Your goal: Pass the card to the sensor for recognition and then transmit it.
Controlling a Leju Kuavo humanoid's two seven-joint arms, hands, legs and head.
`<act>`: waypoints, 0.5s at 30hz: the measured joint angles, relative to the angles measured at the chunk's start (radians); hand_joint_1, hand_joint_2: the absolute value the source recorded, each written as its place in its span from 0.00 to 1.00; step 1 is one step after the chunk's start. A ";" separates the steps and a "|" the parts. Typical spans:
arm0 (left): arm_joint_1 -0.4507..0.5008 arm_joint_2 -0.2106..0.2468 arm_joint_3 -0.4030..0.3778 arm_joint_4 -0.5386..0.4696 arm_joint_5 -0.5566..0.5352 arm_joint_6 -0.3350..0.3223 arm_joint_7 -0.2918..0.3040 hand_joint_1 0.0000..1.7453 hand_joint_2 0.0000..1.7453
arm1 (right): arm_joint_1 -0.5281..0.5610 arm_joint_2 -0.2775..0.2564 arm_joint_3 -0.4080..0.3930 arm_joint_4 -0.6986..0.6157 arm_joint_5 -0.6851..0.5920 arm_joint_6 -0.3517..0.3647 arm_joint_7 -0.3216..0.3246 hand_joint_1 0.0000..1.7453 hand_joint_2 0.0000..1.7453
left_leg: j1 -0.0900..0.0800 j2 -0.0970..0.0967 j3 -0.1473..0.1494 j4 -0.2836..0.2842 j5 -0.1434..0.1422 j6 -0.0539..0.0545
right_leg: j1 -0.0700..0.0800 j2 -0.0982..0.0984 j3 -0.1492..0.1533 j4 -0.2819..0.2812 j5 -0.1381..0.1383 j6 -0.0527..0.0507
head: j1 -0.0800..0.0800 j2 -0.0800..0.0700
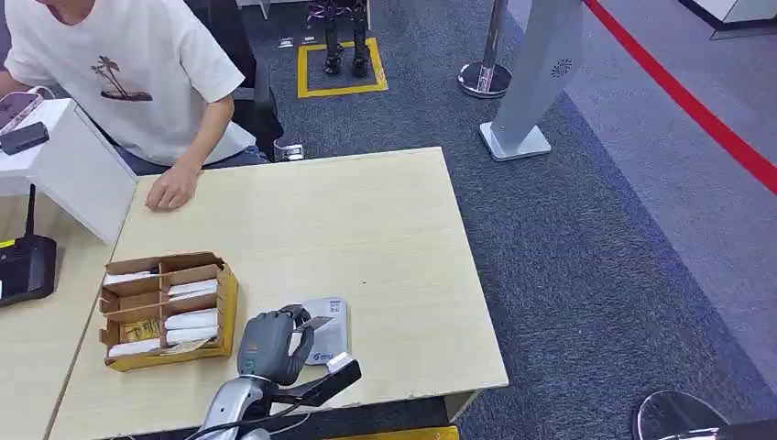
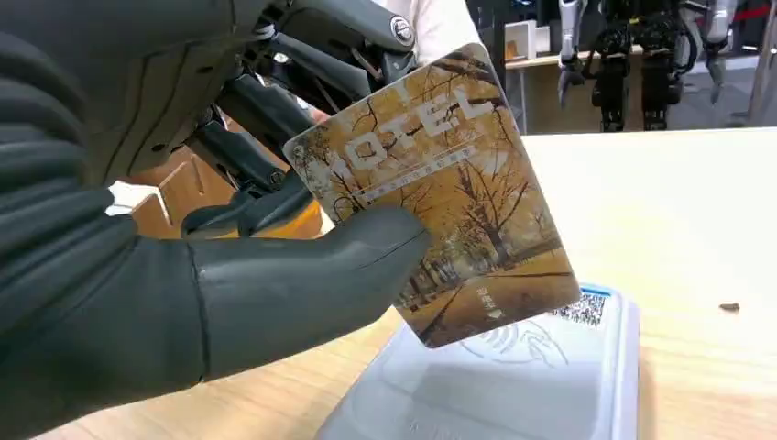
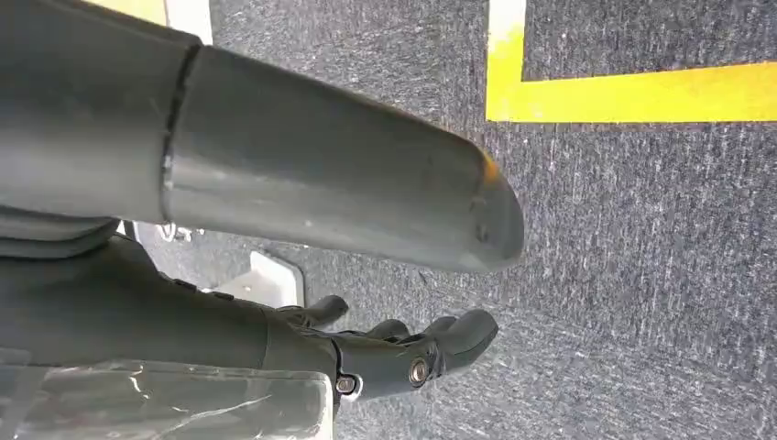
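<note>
My left hand (image 1: pixel 272 342) pinches a hotel key card (image 2: pixel 444 188), printed with yellow autumn trees, between thumb and fingers (image 2: pixel 275 110). The card (image 1: pixel 318 323) hangs tilted just above the flat grey-white sensor pad (image 1: pixel 327 344) near the table's front edge; its lower corner is over the pad's contactless mark (image 2: pixel 513 341). I cannot tell whether card and pad touch. My right hand (image 3: pixel 403 353) hangs beside the body above the grey carpet, fingers apart and loosely curled, holding nothing.
A cardboard box (image 1: pixel 168 311) with compartments of more cards stands left of the sensor. A person in a white T-shirt (image 1: pixel 137 64) sits at the far side, one hand (image 1: pixel 171 190) resting on the table (image 1: pixel 366 229). A white box (image 1: pixel 78 170) and a black device (image 1: pixel 23 266) lie left.
</note>
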 joint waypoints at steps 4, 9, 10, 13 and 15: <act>0.002 0.000 0.000 0.007 0.000 -0.017 0.027 1.00 1.00 | -0.002 0.000 0.000 0.000 0.000 0.000 0.003 0.00 0.00 | 0.000 0.000 0.000 0.000 0.000 0.000 | 0.000 0.000 0.000 0.000 0.000 0.000 | 0.000 0.000; -0.004 -0.027 0.001 0.079 0.018 0.009 0.026 1.00 1.00 | -0.004 0.000 0.005 0.000 0.000 0.000 0.010 0.00 0.00 | 0.000 -0.001 0.001 0.000 0.000 0.000 | 0.000 -0.002 0.002 0.000 0.000 0.000 | 0.000 0.000; -0.006 -0.032 0.001 0.090 0.018 0.011 0.025 1.00 1.00 | -0.005 0.000 0.008 0.000 0.000 0.000 0.010 0.00 0.00 | 0.000 -0.001 0.001 0.000 0.000 0.001 | 0.000 -0.002 0.002 0.000 0.000 0.001 | 0.000 0.000; -0.014 -0.047 0.001 0.120 0.024 0.011 0.025 1.00 1.00 | -0.005 0.000 0.013 0.000 0.001 0.000 0.011 0.00 0.00 | -0.001 -0.001 0.002 0.000 -0.001 0.001 | 0.000 -0.002 0.003 0.000 0.000 0.001 | 0.000 0.000; -0.023 -0.061 0.003 0.155 0.038 0.014 0.025 1.00 1.00 | -0.005 0.000 0.017 0.000 0.002 0.000 0.013 0.00 0.00 | -0.001 -0.001 0.003 0.000 -0.001 0.001 | 0.000 -0.002 0.005 0.000 0.000 0.001 | 0.000 0.000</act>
